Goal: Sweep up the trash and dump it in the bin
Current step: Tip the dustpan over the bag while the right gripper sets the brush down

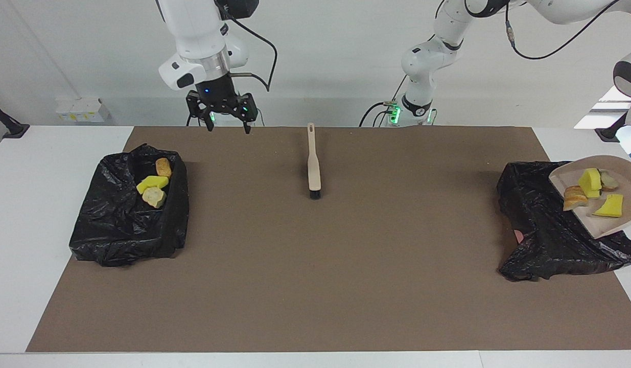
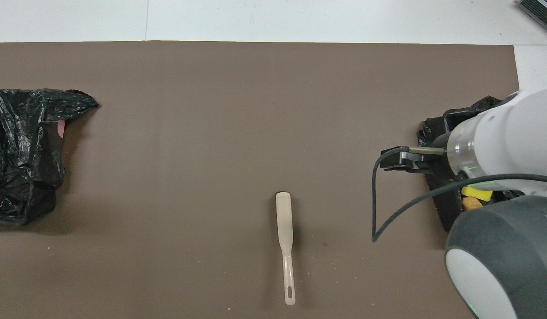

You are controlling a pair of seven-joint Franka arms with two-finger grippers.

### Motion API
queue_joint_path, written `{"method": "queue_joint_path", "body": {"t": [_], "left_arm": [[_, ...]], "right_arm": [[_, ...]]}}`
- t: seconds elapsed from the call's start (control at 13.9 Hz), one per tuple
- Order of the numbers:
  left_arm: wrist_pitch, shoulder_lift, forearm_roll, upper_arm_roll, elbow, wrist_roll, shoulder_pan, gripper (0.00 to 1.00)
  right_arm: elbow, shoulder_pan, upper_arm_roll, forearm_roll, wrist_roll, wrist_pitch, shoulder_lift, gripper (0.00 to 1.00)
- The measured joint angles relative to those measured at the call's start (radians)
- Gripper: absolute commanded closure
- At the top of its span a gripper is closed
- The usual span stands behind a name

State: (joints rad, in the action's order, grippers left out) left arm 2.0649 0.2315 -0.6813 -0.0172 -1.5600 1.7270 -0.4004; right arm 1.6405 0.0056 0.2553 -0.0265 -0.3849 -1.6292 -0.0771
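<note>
My right gripper (image 1: pixel 227 128) hangs empty, fingers spread wide, upper left. The beige dustpan (image 1: pixel 604 217), tilted over the black-bagged bin (image 1: pixel 545 230) at right, holds yellow and tan trash (image 1: pixel 591 191); dumping remains. My left gripper is unseen.

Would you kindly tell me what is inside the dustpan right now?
The dustpan holds two yellow sponge chunks and some tan bread pieces, over the bin bag. Its handle is out of frame.

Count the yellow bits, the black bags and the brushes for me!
Bright yellow sponge chunks: 3
Black plastic bin bags: 2
Beige long-handled brush: 1
Total: 6
</note>
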Motion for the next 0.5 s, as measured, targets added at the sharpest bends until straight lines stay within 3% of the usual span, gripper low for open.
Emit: {"method": "queue_joint_path", "body": {"t": [0.5], "left_arm": [[-0.037,-0.068,-0.338,0.003,-0.107,-0.275,0.084,1.00]], "right_arm": [[-0.222,-0.010,-0.003,-0.088,0.001,0.178,0.070,0.00]]}}
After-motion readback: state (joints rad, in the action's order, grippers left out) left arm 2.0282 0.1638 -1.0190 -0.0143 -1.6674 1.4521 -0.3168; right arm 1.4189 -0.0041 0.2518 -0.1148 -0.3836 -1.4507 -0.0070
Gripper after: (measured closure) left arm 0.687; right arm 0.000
